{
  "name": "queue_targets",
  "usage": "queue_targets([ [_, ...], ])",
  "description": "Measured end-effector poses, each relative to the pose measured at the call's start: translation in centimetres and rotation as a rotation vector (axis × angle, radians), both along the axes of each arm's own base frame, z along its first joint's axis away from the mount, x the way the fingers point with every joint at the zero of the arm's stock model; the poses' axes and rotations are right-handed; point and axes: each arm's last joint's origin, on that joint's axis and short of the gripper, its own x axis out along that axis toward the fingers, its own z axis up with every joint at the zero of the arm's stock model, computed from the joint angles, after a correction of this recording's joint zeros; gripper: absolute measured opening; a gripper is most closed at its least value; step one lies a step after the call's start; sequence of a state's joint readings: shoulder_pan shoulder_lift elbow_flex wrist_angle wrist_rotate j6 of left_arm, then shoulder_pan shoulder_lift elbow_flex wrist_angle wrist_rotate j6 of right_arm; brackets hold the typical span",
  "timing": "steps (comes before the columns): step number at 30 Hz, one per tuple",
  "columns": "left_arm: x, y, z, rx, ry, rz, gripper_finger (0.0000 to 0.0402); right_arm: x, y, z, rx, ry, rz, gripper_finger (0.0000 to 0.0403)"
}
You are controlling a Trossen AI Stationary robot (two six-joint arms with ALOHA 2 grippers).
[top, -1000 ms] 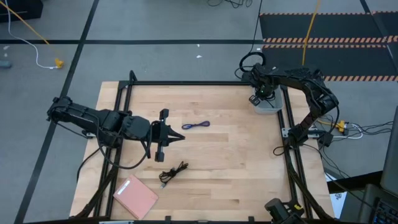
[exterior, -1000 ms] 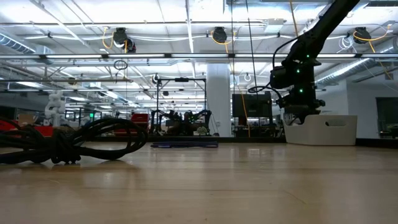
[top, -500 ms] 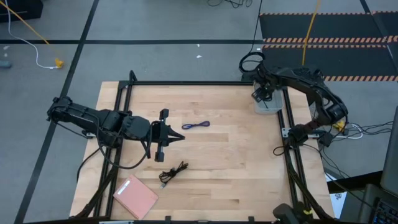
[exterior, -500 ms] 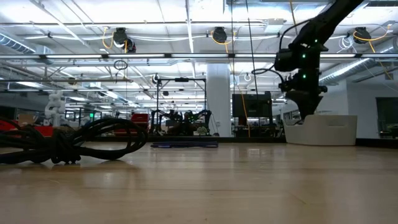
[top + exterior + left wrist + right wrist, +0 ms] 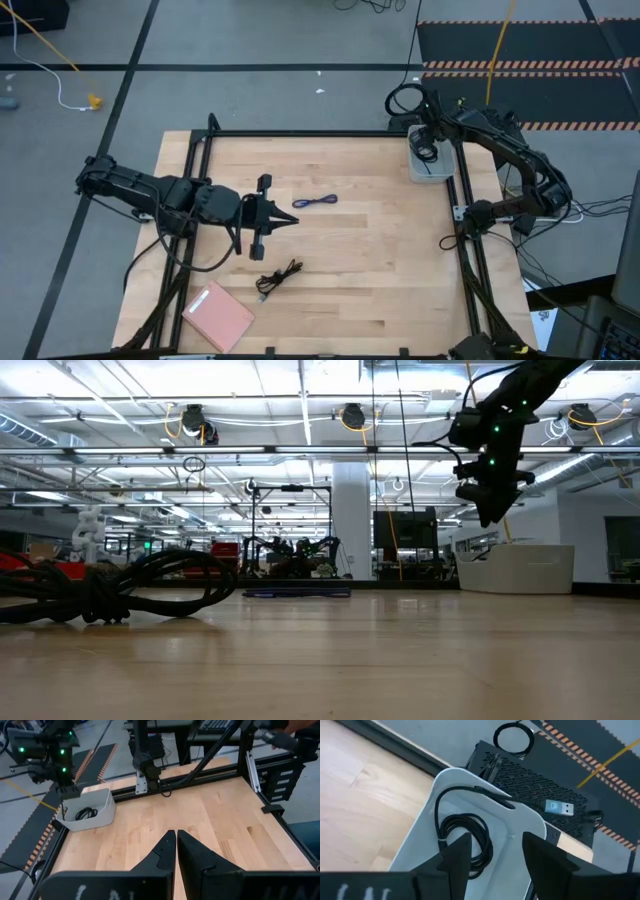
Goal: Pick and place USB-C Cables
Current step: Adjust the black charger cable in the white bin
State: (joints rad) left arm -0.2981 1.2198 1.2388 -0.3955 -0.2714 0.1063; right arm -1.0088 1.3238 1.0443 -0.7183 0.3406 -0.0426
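- High view: the right gripper (image 5: 428,148) hangs over the white bin (image 5: 432,168) at the table's far right edge, just inside the black frame rail (image 5: 300,133). Its fingers cannot be made out from up here. The left gripper (image 5: 284,219) is held high over the left-middle of the wooden table (image 5: 370,260), fingers pinched together and holding nothing. The blue-purple cable (image 5: 314,202) lies just beyond its tips, clear of every edge. A bundled black cable (image 5: 278,276) lies nearer the front, with the pink pad (image 5: 219,316) beside it at the front left edge. The middle and right of the board lie bare between the cables and the bin. The large black ring (image 5: 403,99) sits on the floor behind the bin.
- Low view: the right gripper (image 5: 490,510) hangs in the air above the white bin (image 5: 515,569), apart from its rim. The bundled black cable (image 5: 110,588) fills the near left; bare wood runs across to the bin.
- Left wrist view: the left gripper (image 5: 176,840) has its fingers pressed shut on nothing. The white bin (image 5: 86,809) stands against the far rail with a coiled black cable (image 5: 86,813) inside.
- Right wrist view: the right gripper (image 5: 496,851) is spread open and empty, directly above the bin (image 5: 520,825). The coiled black cable (image 5: 468,837) lies loose inside, against the wall.
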Motion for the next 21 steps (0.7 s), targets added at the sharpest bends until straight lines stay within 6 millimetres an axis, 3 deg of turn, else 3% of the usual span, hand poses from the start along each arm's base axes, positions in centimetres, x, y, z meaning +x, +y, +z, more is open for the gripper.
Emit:
queue_targets([
  [4, 0.1, 0.0, 0.2, 0.003, -0.020, -0.003, 0.0021, 0.6, -1.1, 0.6, -0.004, 0.030, -0.023, 0.0166],
  [11, 0.2, 0.0, 0.5, 0.036, -0.053, -0.018, 0.0021, 2.2, -4.1, 0.6, 0.086, 0.196, 0.119, 0.0167],
  [17, 0.3, 0.3, 0.5, 0.048, -0.054, -0.009, 0.0021, 2.1, -6.5, -0.1, 0.178, 0.297, 0.137, 0.0173],
  [21, 0.3, 0.4, 0.5, 0.054, -0.050, -0.006, 0.0021, 1.6, -7.0, -0.9, 0.269, 0.365, 0.195, 0.0173],
])
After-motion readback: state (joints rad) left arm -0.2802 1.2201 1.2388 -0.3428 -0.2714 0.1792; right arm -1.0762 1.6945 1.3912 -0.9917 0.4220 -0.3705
